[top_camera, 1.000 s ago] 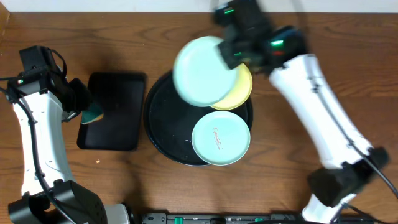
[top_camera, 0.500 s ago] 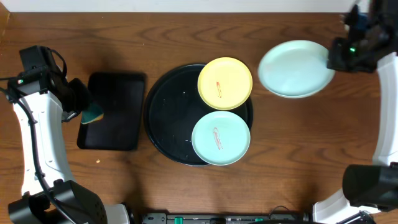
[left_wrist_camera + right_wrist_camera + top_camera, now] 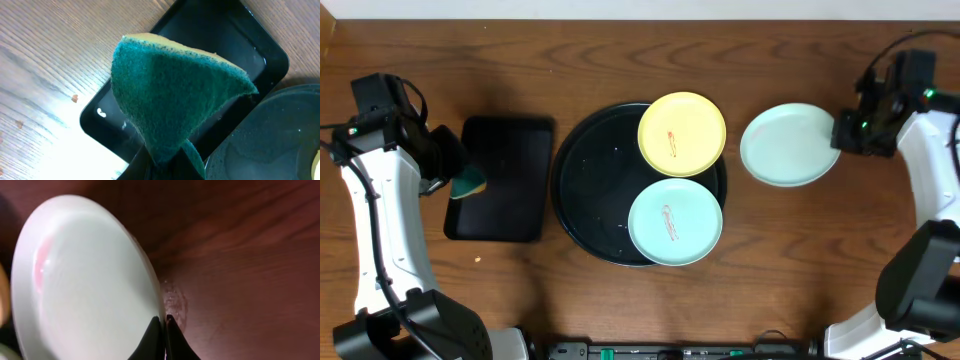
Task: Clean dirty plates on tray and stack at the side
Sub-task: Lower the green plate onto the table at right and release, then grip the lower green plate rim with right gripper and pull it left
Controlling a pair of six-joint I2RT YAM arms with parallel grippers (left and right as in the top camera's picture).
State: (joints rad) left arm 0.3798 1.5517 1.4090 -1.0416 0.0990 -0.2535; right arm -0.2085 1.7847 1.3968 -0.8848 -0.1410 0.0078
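Observation:
The large round black tray (image 3: 585,190) holds a pale yellow plate (image 3: 682,134) at its back right and a mint-blue plate (image 3: 675,222) at its front right, both with red smears in the centre. My right gripper (image 3: 842,133) is shut on the rim of a second mint-blue plate (image 3: 788,145), low over the wood to the right of the tray; the wrist view shows the rim (image 3: 150,287) pinched between the fingers (image 3: 164,325). My left gripper (image 3: 457,178) is shut on a green sponge (image 3: 175,95) over the small tray's left edge.
A smaller rectangular black tray (image 3: 510,160) lies left of the round tray; it also shows in the left wrist view (image 3: 260,45). Both white arms flank the table's left and right sides.
My right gripper carried the mint-blue plate from above the round tray out to the right and lowered it toward the table. The left arm has not moved.

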